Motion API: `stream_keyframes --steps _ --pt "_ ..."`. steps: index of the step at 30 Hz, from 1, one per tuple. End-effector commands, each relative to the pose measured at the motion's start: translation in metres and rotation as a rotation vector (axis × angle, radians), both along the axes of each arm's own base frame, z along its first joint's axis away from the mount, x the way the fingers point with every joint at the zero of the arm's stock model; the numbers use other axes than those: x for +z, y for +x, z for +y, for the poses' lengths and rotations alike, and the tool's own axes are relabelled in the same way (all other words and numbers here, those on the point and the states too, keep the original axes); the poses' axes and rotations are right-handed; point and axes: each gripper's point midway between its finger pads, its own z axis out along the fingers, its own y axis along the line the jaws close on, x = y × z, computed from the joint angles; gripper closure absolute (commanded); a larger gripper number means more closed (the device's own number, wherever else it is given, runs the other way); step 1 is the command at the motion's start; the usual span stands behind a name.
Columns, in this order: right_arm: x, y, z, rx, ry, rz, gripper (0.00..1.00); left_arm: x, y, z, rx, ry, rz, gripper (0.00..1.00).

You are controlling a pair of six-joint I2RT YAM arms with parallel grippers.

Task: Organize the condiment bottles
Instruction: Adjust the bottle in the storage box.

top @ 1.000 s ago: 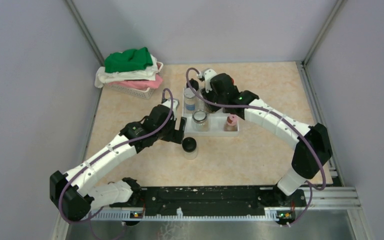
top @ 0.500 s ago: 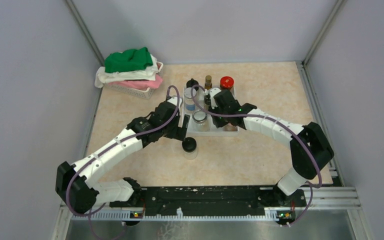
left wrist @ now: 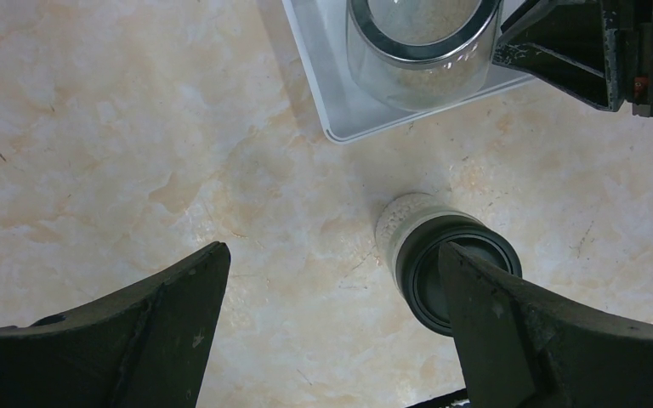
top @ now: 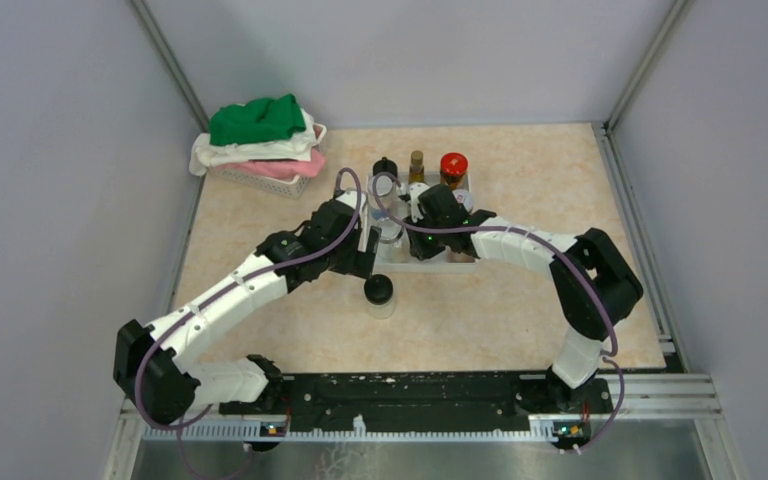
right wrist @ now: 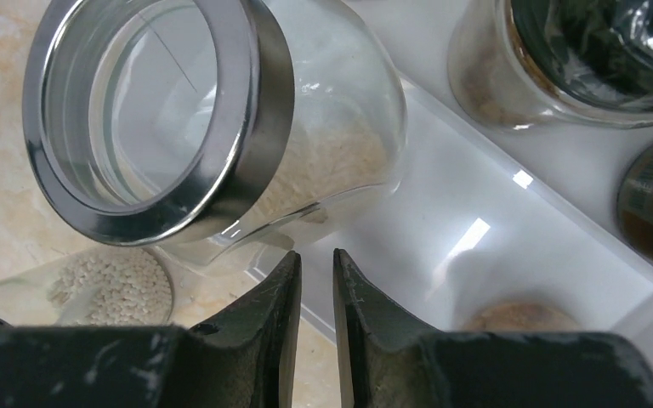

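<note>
The left gripper (left wrist: 332, 255) is hanging over the desk (left wrist: 119, 127) with its jaws released and spread wide, grasping nothing. A black-capped jar (left wrist: 446, 268) of white granules is standing upright on the desk close beside one finger, partly hidden by it. It is sitting outside the white tray (left wrist: 327, 98), near the tray's front corner. Inside that corner a silver-lidded jar (right wrist: 178, 127) of pale grains is sitting on the tray's lowest step. The right gripper (right wrist: 316, 259) is hovering over the tray beside this jar, its jaws nearly clenched, with only a thin slit between them and nothing in it. Seen from above, a black-capped bottle (top: 385, 167), a slim amber bottle (top: 417, 160) and a red-capped jar (top: 453, 165) are standing in a row at the tray's far side. A basket of folded clothes (top: 260, 140) is sitting at the desk's far left.
</note>
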Motion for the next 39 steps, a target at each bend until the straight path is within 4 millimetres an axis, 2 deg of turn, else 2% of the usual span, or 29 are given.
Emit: stream_keyframes --steps 1,9,18,24,30,34,39 --pt "0.012 0.007 0.018 0.015 0.081 -0.032 0.8 0.024 0.007 -0.001 0.01 -0.039 -0.069 0.01" --pt "-0.002 0.01 0.012 -0.006 0.023 -0.01 0.8 0.027 0.007 0.0 0.011 -0.043 -0.075 0.01" --pt "0.0 0.021 -0.008 -0.106 -0.057 -0.055 0.8 0.027 0.005 0.002 0.012 -0.044 -0.072 0.01" --pt "0.007 0.037 0.003 -0.116 -0.015 -0.086 0.8 0.029 0.005 0.002 0.013 -0.048 -0.08 0.01" --pt "-0.002 0.049 0.014 -0.109 -0.008 -0.076 0.8 0.031 0.005 0.003 0.018 -0.049 -0.083 0.01" --pt "0.013 0.056 0.005 -0.146 -0.008 -0.119 0.8 0.03 0.008 0.003 0.022 -0.044 -0.092 0.01" --pt "0.059 0.067 -0.028 -0.225 -0.014 -0.226 0.8 0.026 0.023 -0.006 0.012 -0.054 -0.103 0.01"
